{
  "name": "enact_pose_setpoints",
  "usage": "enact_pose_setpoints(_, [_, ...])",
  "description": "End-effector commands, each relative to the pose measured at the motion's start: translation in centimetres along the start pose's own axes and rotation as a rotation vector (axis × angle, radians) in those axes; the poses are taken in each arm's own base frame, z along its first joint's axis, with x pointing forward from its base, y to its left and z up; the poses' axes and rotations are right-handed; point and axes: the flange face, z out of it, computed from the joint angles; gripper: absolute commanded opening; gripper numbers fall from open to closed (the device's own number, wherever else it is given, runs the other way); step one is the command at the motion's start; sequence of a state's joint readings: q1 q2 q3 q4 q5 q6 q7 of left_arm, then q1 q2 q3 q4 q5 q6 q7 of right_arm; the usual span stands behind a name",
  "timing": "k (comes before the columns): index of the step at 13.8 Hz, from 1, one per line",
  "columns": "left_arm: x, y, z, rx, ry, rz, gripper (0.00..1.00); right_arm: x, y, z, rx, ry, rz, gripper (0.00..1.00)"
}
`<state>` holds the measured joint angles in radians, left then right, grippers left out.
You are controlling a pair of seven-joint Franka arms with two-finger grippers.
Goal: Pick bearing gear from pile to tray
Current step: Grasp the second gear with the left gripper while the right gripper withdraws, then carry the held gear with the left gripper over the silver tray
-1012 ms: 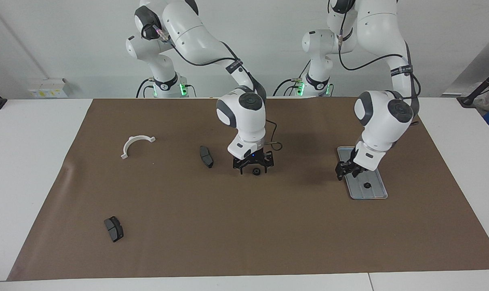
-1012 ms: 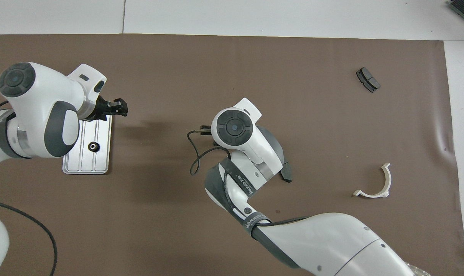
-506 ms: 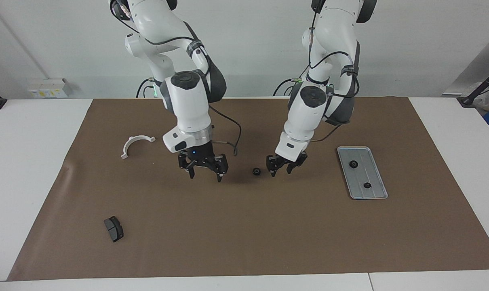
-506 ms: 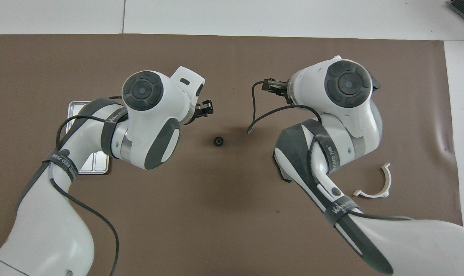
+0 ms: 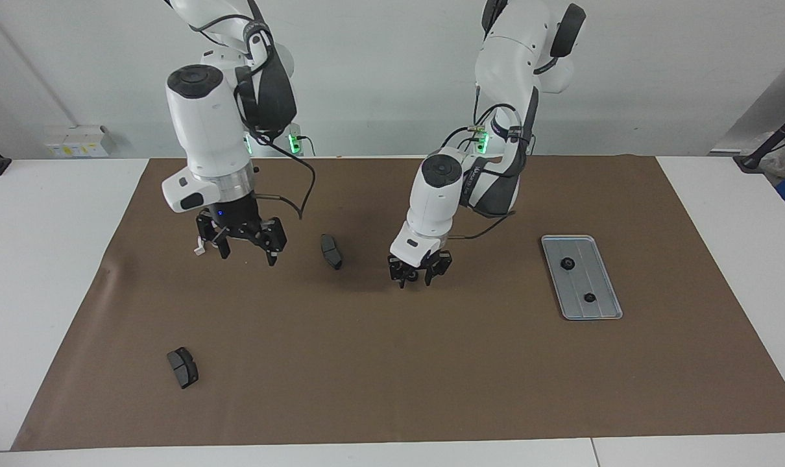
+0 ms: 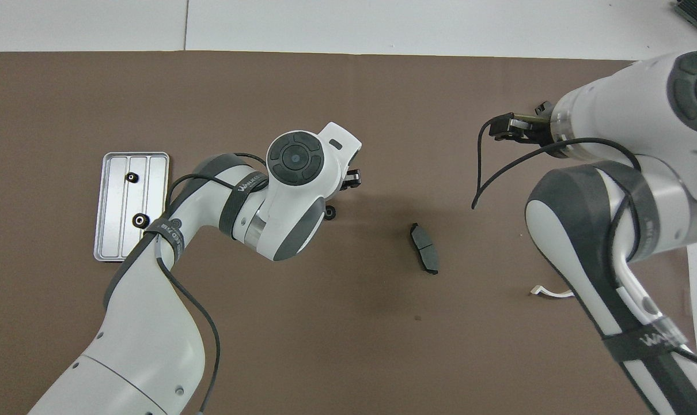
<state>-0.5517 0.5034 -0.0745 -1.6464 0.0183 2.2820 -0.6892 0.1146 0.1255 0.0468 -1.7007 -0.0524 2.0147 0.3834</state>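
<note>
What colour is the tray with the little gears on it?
Silver-grey tray, clearest in the overhead view.

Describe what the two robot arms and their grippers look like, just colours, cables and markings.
Both arms have glossy white shells with dark grey joint sections and round dark grey caps. Loose black cables run along each and loop near the wrist. Dark bands carry white lettering. The left gripper and right gripper are black, skeletal linkages. A small blue light shows above the right one; green lights glow at the bases.

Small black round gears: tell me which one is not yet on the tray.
The small black round gear lying on the brown mat under the left gripper; the other two gears sit on the ribbed silver-grey metal tray.
</note>
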Motion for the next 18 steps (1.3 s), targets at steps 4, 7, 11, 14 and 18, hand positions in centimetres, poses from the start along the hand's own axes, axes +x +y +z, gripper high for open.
enact_pose_setpoints(4, [-3.4,-0.5,2.8,0.037,0.008,0.045,0.65,-2.1,4.1,-5.4,0.012,-0.08,-0.072,1.0])
enact_pose_setpoints(7, [-4.2,-0.6,3.1,0.048,0.0,0.055,0.64,-1.8,4.6,-8.6,0.042,-0.138,-0.054,1.0])
enact_pose_setpoints(11, [-4.8,-0.5,3.2,0.051,-0.006,0.063,0.59,-1.4,5.0,-9.7,-0.002,-0.152,-0.156,1.0])
enact_pose_setpoints(14, [-4.8,-0.6,3.3,0.053,-0.007,0.065,0.54,-2.9,5.3,-9.8,-0.014,-0.177,-0.162,1.0])
enact_pose_setpoints(18, [-4.8,-0.8,3.4,0.056,-0.009,0.072,0.43,-3.0,6.1,-9.4,-0.019,-0.156,-0.157,1.0])
